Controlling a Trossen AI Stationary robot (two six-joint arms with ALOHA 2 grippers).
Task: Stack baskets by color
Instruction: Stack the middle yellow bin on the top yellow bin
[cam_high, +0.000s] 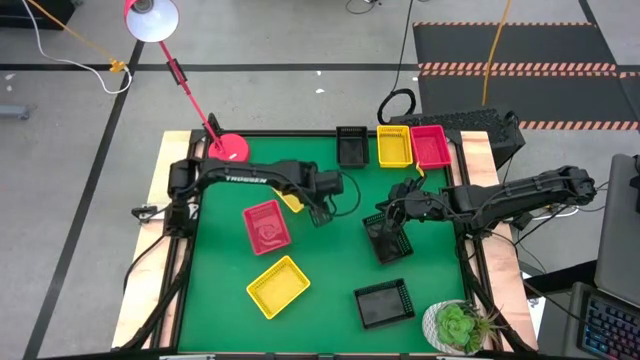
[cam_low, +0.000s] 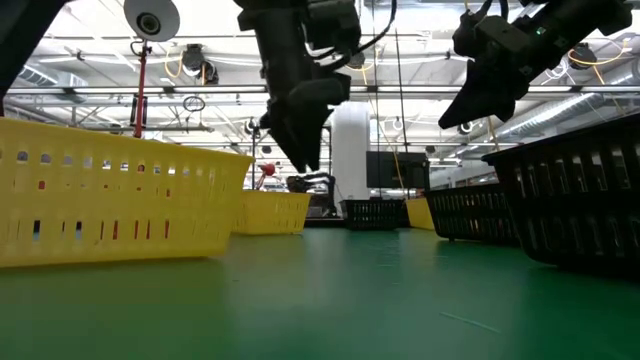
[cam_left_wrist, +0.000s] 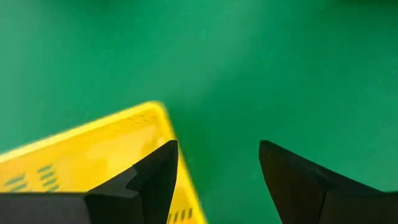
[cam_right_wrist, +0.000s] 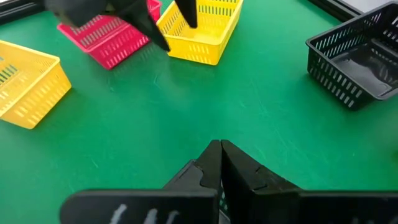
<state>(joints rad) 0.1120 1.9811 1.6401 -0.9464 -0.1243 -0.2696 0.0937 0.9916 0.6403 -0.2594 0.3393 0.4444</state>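
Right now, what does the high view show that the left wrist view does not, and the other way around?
Only the high view shows the lamp, the plant, the red baskets and the black baskets. Only the left wrist view shows the left gripper open, one finger over a yellow basket's rim. Both show that yellow basket and the green table.

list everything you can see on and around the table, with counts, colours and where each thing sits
yellow baskets: three; one at the far edge, one under the left gripper, one near the front
red-pink baskets: two visible; one at the far edge, one left of centre
black baskets: three; far edge, centre-right, front
lamp: one, red, far-left corner
potted plant: one, green, front-right corner
table: one, green top
left gripper: open, above a yellow basket's edge
right gripper: shut, mid-table above the mat
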